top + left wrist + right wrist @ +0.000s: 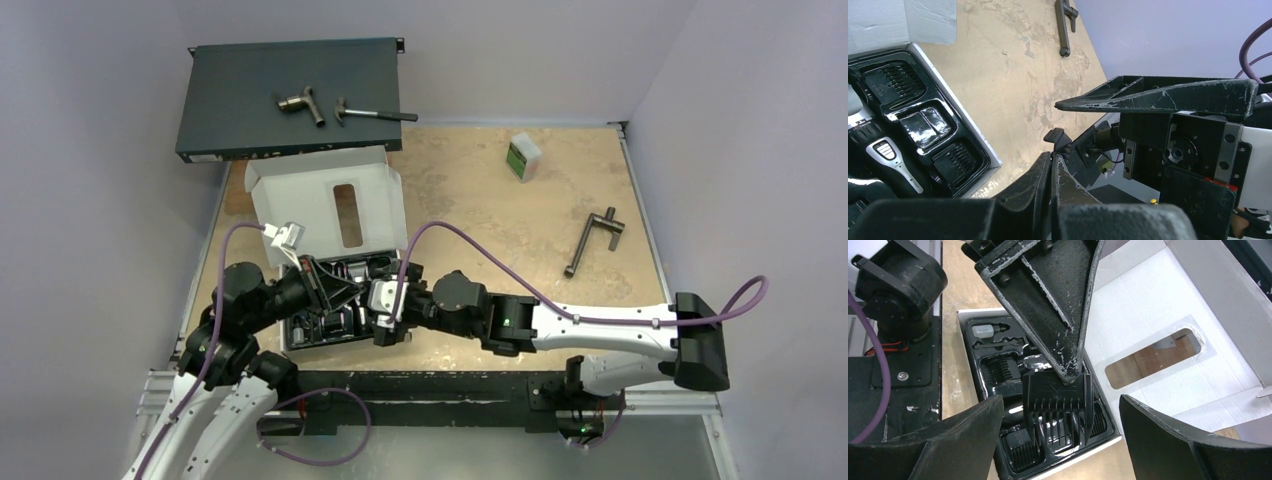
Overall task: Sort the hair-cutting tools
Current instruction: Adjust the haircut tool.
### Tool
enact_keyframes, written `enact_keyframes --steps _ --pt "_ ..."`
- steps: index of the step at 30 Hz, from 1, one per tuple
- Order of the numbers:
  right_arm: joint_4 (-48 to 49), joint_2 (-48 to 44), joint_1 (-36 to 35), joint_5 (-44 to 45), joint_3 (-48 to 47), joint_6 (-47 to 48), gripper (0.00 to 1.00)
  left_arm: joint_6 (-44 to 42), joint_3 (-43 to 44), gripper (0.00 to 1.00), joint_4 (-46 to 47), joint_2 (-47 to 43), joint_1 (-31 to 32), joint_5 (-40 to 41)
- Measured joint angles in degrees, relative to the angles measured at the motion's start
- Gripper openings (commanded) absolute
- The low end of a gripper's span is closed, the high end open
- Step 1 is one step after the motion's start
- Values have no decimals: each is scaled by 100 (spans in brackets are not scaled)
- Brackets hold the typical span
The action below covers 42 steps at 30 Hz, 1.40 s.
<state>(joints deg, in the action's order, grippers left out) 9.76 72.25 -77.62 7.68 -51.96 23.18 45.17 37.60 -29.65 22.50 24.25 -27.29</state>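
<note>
A black comb attachment (1058, 400) hangs over the black tray (969, 371), teeth down. My left gripper (1052, 156) is shut on its top edge. In the right wrist view that gripper's fingers (1048, 305) come down from above onto the comb. My right gripper (1060, 440) is open, with one finger on each side of the comb and not touching it. The black-and-silver hair clipper (890, 156) lies in the tray, and more comb attachments (893, 82) sit in its compartments. In the top view both grippers (345, 290) (364, 306) meet over the tray.
The tray sits in a white box with its windowed lid (330, 205) folded back. A dark T-shaped handle (592, 240) lies on the right of the table. A small white-and-green bottle (523, 157) stands at the back. A dark flat case (250, 110) holds a pipe fitting (300, 103) and a hammer (375, 114).
</note>
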Motion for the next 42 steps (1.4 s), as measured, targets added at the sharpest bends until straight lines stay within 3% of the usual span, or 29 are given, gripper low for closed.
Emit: enact_keyframes --steps 13,17,20,27,28,30,34,36,42 --pt "-186 273 26 -83 -232 26 66 0 -2 0 2 -13 2 0" --pt "-291 280 31 -118 -240 28 49 0 -2 0 -7 -15 2 -4" --pt "-295 280 63 -118 -240 48 17 0 -2 0 -15 -15 0 -7" --pt "-306 269 81 -103 -243 22 12 2 -2 0 -2 -11 -9 -7" --pt "-306 269 81 -105 -243 22 12 2 -2 5 -2 -11 -9 -7" --pt "-306 269 79 -103 -243 26 10 2 -2 37 -2 -7 -9 -7" --pt "-372 269 87 -105 -243 105 2 -83 24 82 -162 -11 -9 203" --pt "-470 271 142 -116 -240 221 0 -118 107 88 -448 -83 -11 566" --pt "-634 374 776 -417 -214 599 0 -127 669 89 -1325 -627 -13 2006"
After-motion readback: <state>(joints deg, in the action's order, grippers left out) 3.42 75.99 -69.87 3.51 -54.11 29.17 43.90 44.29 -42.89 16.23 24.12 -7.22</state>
